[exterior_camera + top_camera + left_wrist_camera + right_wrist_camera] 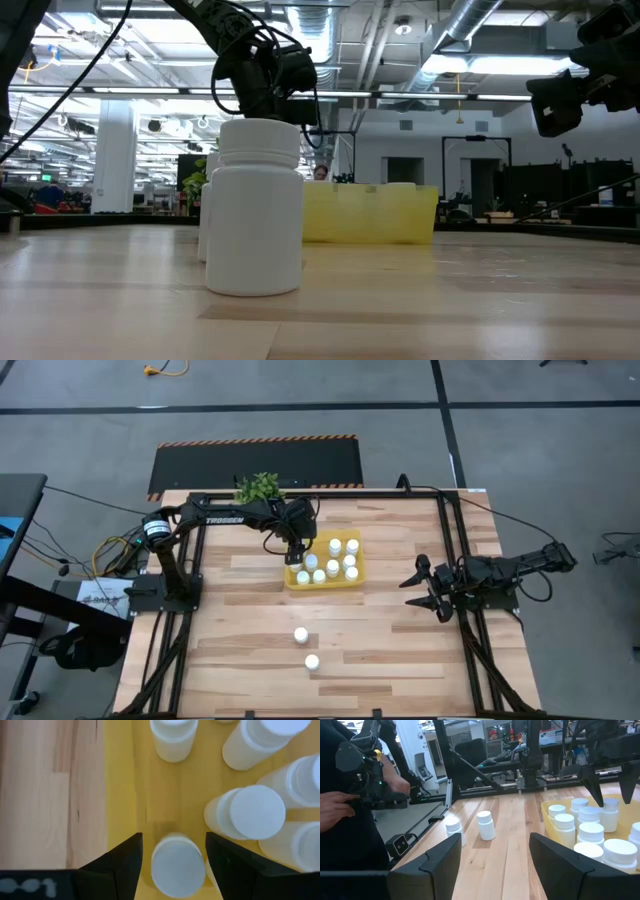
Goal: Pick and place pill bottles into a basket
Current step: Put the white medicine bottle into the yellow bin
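Note:
The yellow tray (291,583) lies at the table's far middle and holds several white pill bottles (340,557) standing upright. My left gripper (295,558) points down over the tray's left end. It is open, with one finger on either side of a bottle (177,867) that stands in the tray (150,785); a narrow gap shows on each side of the bottle. Two more bottles (300,634) (312,661) stand on the bare table nearer the front. My right gripper (426,588) is open and empty at the table's right side.
A green plant (258,487) stands at the far edge, behind the left arm. The two loose bottles also show in the low view (255,210) and the right wrist view (486,825). A person's hand (335,807) holds a device beyond the table.

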Tool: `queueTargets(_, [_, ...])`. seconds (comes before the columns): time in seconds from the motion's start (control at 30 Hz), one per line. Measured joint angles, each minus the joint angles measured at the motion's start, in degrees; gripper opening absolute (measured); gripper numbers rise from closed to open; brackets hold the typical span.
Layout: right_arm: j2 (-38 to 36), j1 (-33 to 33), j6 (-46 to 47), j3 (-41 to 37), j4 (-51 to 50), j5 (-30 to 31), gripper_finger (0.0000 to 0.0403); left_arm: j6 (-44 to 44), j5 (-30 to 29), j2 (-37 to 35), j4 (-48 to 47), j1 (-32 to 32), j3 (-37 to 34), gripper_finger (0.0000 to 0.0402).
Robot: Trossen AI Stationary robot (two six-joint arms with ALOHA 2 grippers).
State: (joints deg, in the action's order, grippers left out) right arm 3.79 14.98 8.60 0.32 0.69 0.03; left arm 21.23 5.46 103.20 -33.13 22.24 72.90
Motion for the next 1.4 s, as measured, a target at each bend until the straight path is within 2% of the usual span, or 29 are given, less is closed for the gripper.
queueTargets(0.23, [0.0, 0.0, 0.0, 0.0, 0.0, 0.0, 0.0226, 3.3, 1.6, -0.4, 3.3, 0.0, 1.3, 0.0206])
queueTargets(0.33, [0.0, 0.0, 0.0, 0.0, 0.0, 0.0, 0.0226, 5.1, 1.0, -0.8, 2.8, -0.5, 5.2, 0.0206])
queueTargets(0.43, [0.0, 0.0, 0.0, 0.0, 0.0, 0.0, 0.0226, 7.0, -2.3, -2.1, -0.7, -1.9, 10.7, 0.0206])
queueTargets(0.6, [0.0, 0.0, 0.0, 0.0, 0.0, 0.0, 0.0226, 8.3, -8.4, -3.5, -15.3, -7.3, 22.4, 0.0206])
queueTargets(0.7, [0.0, 0.0, 0.0, 0.0, 0.0, 0.0, 0.0226, 4.0, -9.2, -3.5, -26.4, -11.0, 29.6, 0.0206])
queueTargets(0.8, [0.0, 0.0, 0.0, 0.0, 0.0, 0.0, 0.0226, -2.9, -9.7, -3.5, -32.4, -15.2, 33.4, 0.0206])
queueTargets(0.93, [0.0, 0.0, 0.0, 0.0, 0.0, 0.0, 0.0226, -10.3, -9.8, -3.5, -36.7, -20.7, 33.9, 0.0206])
queueTargets(1.1, [0.0, 0.0, 0.0, 0.0, 0.0, 0.0, 0.0226, -17.9, -9.7, -2.8, -37.1, -26.1, 32.5, 0.0206])
queueTargets(1.4, [0.0, 0.0, 0.0, 0.0, 0.0, 0.0, 0.0226, -26.2, -9.8, -2.9, -29.4, -32.3, 24.0, 0.0206])
